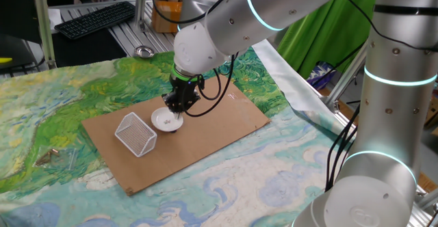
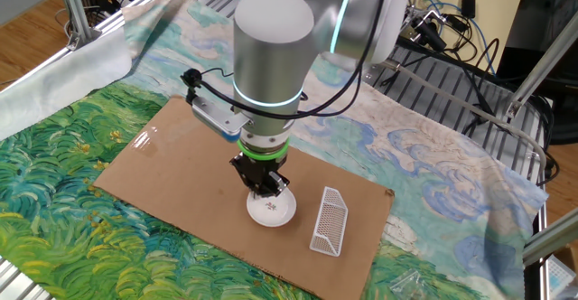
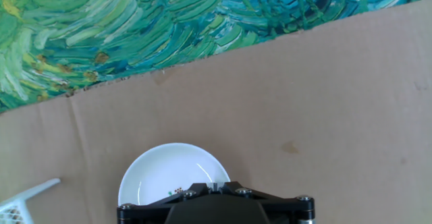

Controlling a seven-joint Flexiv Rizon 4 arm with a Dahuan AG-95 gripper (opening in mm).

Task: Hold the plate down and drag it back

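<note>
**A:** Status, reading left to right in the one fixed view?

**B:** A wire mesh basket (image 1: 135, 133) lies on its side on the cardboard sheet (image 1: 226, 121). Just to its right sits the plate (image 1: 166, 122), near the sheet's middle. The gripper (image 1: 179, 107) stands over the plate's far edge, with the arm (image 1: 233, 22) rising up and to the right.

**A:** Which step is in hand?

**B:** By my judgement, the hold-down step: the tool is at or very near the plate's surface. Actual contact cannot be confirmed from either fixed view.

**A:** Finger state?

**B:** Closed. The fingertips are hidden behind the gripper body in the hand view, and in the other fixed view they appear bunched close together.

**A:** Arm pose?

**B:** The wrist points straight down, tool axis vertical over the plate.

**A:** Next move?

**B:** Likely steady downward pressure, then a level drag along the cardboard. Too little pressure may let the plate slip free; the basket nearby needs clearance.
</note>
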